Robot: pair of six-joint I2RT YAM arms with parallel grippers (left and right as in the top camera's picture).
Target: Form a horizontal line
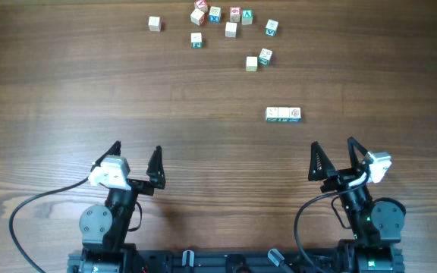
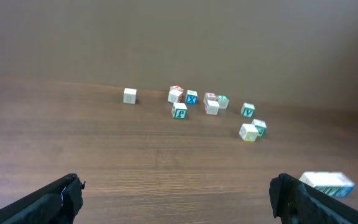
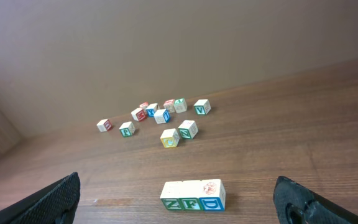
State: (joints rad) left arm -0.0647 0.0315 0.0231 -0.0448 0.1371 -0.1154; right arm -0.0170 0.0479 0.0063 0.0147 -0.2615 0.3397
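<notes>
The horizontal line [image 1: 283, 114] is a row of three pale letter cubes touching side to side on the table, right of centre. In the right wrist view the line [image 3: 193, 195] shows Z, F and D on its front faces. Its end shows at the right edge of the left wrist view [image 2: 327, 183]. My left gripper [image 1: 135, 161] is open and empty near the front left. My right gripper [image 1: 334, 158] is open and empty, in front of and a little right of the line, apart from it.
Several loose letter cubes lie scattered at the far edge: one alone at the left [image 1: 154, 23], a cluster [image 1: 215, 14], one at the right [image 1: 271, 27], and a pair [image 1: 259, 60] nearer the line. The wooden table [image 1: 127, 91] spreads all around.
</notes>
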